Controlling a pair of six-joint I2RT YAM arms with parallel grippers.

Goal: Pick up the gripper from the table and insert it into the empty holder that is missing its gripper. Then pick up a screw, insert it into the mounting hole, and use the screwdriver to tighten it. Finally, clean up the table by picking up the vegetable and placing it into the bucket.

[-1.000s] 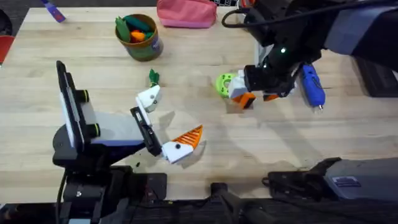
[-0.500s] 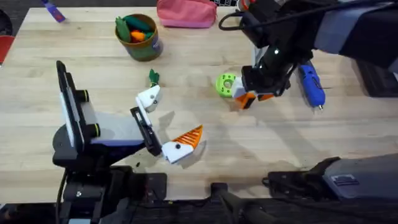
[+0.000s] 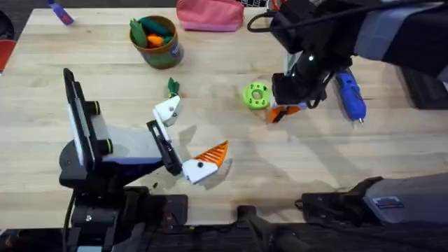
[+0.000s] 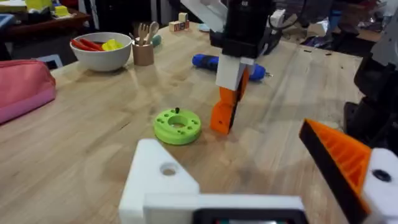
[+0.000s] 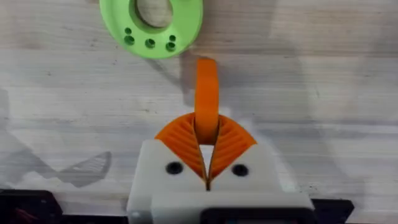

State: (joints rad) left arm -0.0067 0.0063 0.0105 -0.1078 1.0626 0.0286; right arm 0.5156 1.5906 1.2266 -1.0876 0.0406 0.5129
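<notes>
The orange gripper [image 5: 206, 93] stands on end by a green disc [image 3: 256, 95], its lower tip at the table. My right gripper [image 3: 285, 106] is shut on it, and the left wrist view shows the same hold on the orange gripper [image 4: 224, 112]. Low at the left, my left gripper [image 3: 187, 136] is open: one side is the bare white empty holder [image 3: 168, 109] [image 4: 163, 180], the other bears an orange finger [image 3: 212, 155]. The blue screwdriver [image 3: 350, 96] lies just right of the right gripper. The vegetable [image 3: 173, 87] lies above the holder. The bucket [image 3: 159, 46] stands at the back.
A pink pouch [image 3: 210, 15] lies at the far edge beside the bucket, which holds toy vegetables. The green disc [image 4: 177, 125] has a small dark peg on top. A white bowl [image 4: 101, 51] and a small cup [image 4: 143, 52] stand farther off.
The right gripper's fingers have drawn together on the orange gripper and shifted slightly toward the green disc. The left arm has not moved.
</notes>
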